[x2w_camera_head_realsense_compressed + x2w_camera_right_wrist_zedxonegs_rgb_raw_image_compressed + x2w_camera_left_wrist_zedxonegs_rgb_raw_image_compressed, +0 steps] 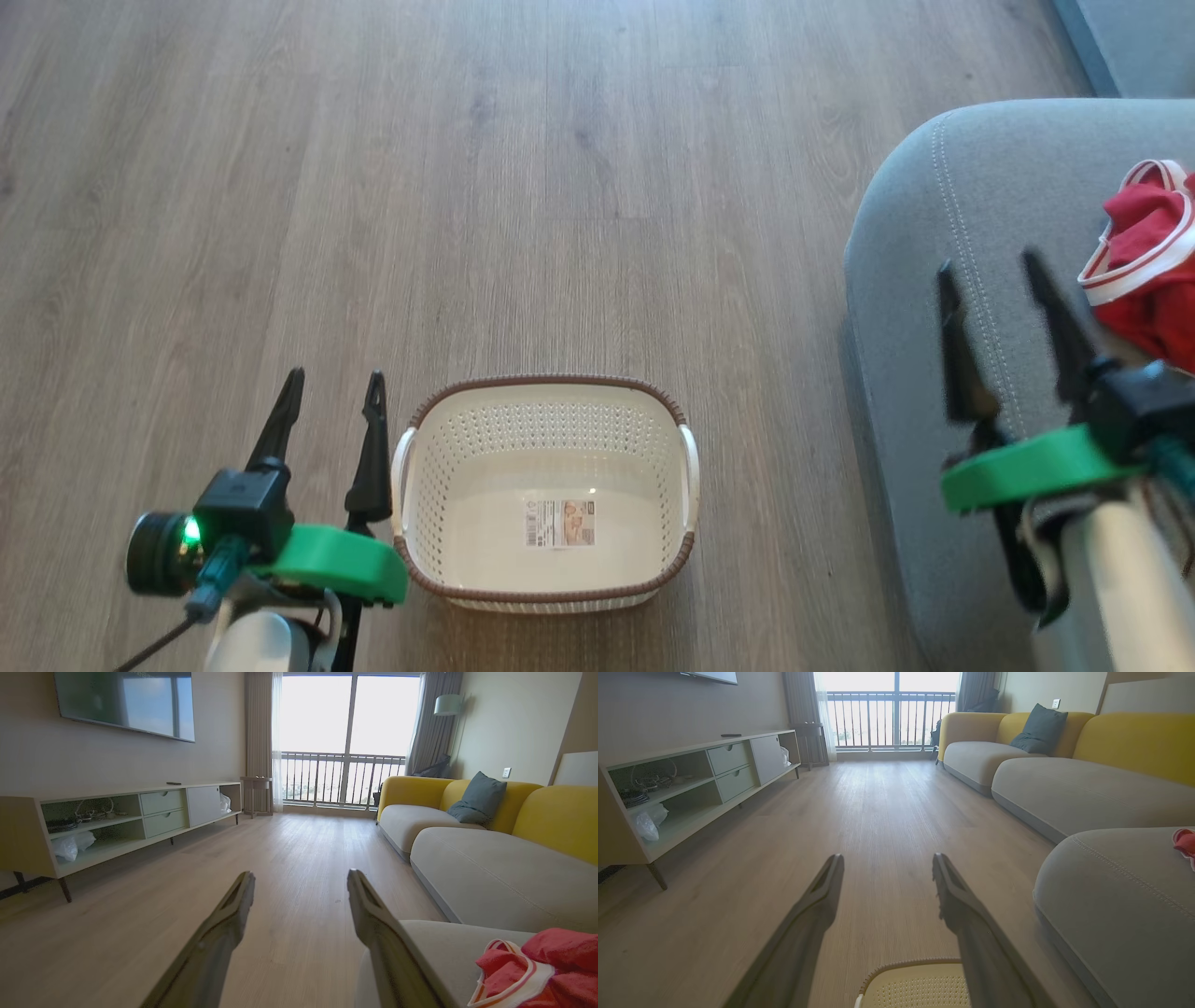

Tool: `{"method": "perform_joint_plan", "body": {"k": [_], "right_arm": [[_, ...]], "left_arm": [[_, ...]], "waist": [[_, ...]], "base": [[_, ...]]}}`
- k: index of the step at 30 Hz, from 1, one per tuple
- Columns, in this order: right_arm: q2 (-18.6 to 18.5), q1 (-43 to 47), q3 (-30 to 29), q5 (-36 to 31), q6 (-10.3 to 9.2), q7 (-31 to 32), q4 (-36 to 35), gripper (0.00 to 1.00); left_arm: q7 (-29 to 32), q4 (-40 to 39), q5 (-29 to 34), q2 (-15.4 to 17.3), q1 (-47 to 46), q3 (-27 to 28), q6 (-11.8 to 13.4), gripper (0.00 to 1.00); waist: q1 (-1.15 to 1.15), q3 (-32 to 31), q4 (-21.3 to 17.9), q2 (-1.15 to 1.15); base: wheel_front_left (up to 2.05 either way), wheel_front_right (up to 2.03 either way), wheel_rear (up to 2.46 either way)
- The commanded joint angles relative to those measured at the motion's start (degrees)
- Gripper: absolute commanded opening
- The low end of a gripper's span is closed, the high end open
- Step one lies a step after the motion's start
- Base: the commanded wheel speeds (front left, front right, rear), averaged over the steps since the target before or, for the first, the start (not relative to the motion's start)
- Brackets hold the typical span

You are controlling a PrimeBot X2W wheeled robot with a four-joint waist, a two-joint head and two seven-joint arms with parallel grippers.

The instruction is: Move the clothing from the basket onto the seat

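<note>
The cream basket [546,411] with a brown rim stands on the wood floor, holding nothing but a paper label [560,523]; its far rim [906,966] peeks into the left wrist view. Red clothing [1153,271] with white trim lies on the grey seat [943,205] at the right, and it appears as a crumpled heap [537,970] in the right wrist view and a red scrap [1185,842] in the left wrist view. My left gripper [333,387] hangs open just left of the basket. Open too, my right gripper [988,261] hovers over the seat, left of the clothing.
A long low TV cabinet [121,821] lines the left wall, and a yellow-backed sofa [486,858] runs along the right toward the balcony window. Bare wood floor [467,187] stretches ahead of the basket.
</note>
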Motion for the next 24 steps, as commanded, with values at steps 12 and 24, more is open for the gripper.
{"method": "perform_joint_plan", "body": {"k": [12,24], "right_arm": [[3.81,5.98,0.26,-6.04,-0.02,-0.12,-0.54,1.0],[4.75,6.08,-0.52,-6.13,-0.02,-0.12,-0.26,1.0]], "left_arm": [[-0.29,2.04,-5.06,-0.06,0.28,3.31,-1.97,1.0],[-0.29,1.68,-5.32,-0.06,0.53,4.85,-3.56,1.0]], "waist": [[0.0,-0.19,-0.97,0.0],[0.0,0.65,-1.63,0.0]], "base": [[0.0,0.0,0.0],[0.0,0.0,0.0]]}}
